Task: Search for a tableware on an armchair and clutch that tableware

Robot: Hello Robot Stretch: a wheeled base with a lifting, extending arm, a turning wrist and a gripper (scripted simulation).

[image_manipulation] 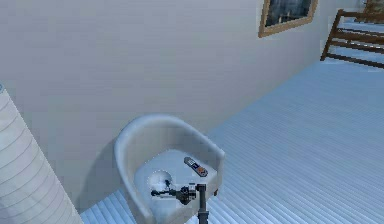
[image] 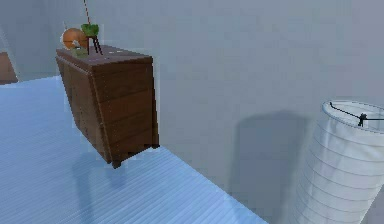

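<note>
One pale grey, tub-shaped upholstered armchair (image_manipulation: 150,135) stands against the plain grey wall (image_manipulation: 120,60) in the arm side view. Two small things lie on its seat. The first is a whitish rounded object (image_manipulation: 158,179) toward the seat's left, which may be a bowl, though its shape is too vague to be sure. The second is a small dark slim bar with a red spot (image_manipulation: 197,167), just to its right.

The dark square arm (image_manipulation: 204,208) rises from the bottom edge to the seat's front. The single gripper (image_manipulation: 167,191) lies at the whitish rounded object's lower edge. I cannot tell whether it touches the object or holds anything, since the object rests on the seat right behind the fingers.

One tall white ribbed cylinder (image_manipulation: 30,170) stands at the armchair's left. One wood-framed picture (image_manipulation: 288,15) hangs on the wall at upper right, and one brown slatted wooden piece (image_manipulation: 355,40) stands on the pale blue striped floor (image_manipulation: 300,130) beyond it.

In the forward view, one brown wooden chest of drawers (image: 110,100) stands by the wall and bears two things: one orange round object (image: 72,38) and one small green plant (image: 93,36), side by side.
</note>
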